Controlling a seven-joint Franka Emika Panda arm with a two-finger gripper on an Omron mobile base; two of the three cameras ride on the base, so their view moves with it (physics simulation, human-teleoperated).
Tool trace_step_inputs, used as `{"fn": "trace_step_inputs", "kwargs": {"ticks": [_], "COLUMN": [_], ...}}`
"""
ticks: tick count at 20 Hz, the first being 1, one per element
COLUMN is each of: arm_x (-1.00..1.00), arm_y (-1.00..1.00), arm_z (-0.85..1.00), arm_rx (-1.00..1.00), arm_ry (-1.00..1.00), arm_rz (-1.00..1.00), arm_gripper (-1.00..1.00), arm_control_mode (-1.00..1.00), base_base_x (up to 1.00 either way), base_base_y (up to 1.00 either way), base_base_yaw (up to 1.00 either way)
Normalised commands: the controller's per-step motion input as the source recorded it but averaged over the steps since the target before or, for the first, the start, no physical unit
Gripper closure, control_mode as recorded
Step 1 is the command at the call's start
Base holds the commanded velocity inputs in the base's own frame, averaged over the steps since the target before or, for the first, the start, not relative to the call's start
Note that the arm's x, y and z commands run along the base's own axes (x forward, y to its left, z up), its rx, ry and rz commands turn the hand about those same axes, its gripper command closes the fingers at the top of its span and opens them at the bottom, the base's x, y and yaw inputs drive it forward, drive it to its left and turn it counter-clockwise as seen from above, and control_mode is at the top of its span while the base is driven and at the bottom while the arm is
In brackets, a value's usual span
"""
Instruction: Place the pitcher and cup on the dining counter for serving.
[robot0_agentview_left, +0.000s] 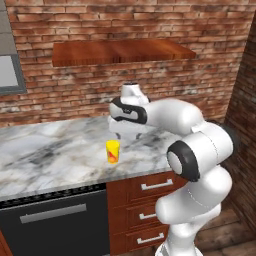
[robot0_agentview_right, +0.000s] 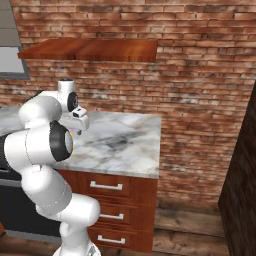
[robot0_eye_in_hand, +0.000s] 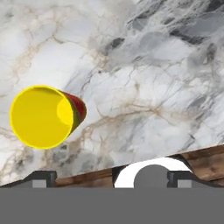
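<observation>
Small bright yellow cup with red marking (robot0_eye_in_hand: 41, 116), upright on the marble surface (robot0_eye_in_hand: 144, 78), probably light, rigid and thin-walled; open, empty tool (robot0_eye_in_hand: 111, 178) should straddle its rim.

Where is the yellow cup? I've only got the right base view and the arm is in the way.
Observer: In the left base view the cup stands upright on the marble worktop, near its front edge, just in front of the hand.
Operator: Is the gripper on it yet?
Observer: No. In the hand view the gripper is open above the worktop. The cup sits toward the left of that view, roughly in line with one of the fingertips rather than centred between them, and nothing touches it.
</observation>
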Motion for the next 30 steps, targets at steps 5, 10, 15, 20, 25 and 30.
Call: {"fn": "trace_step_inputs", "kwargs": {"ticks": [5,10,15,20,25,30], "arm_x": [0.37,0.26,0.18,0.19,0.21,0.04], "arm_y": [0.29,0.12,0.01,0.01,0.06,0.06], "arm_z": [-0.35,-0.41,-0.48,-0.45,-0.3,-0.13], "arm_rx": [0.0,0.0,0.0,0.0,0.0,-0.01], "arm_ry": [0.05,0.06,0.04,0.01,0.0,0.01], "arm_rz": [0.0,0.0,0.0,0.0,0.0,0.0], "arm_gripper": [-1.0,-1.0,-1.0,-1.0,-1.0,1.0], "arm_control_mode": [-1.0,-1.0,-1.0,-1.0,-1.0,-1.0], "base_base_x": [0.0,0.0,0.0,0.0,0.0,0.0], "base_base_y": [0.0,0.0,0.0,0.0,0.0,0.0], "base_base_yaw": [0.0,0.0,0.0,0.0,0.0,0.0]}}
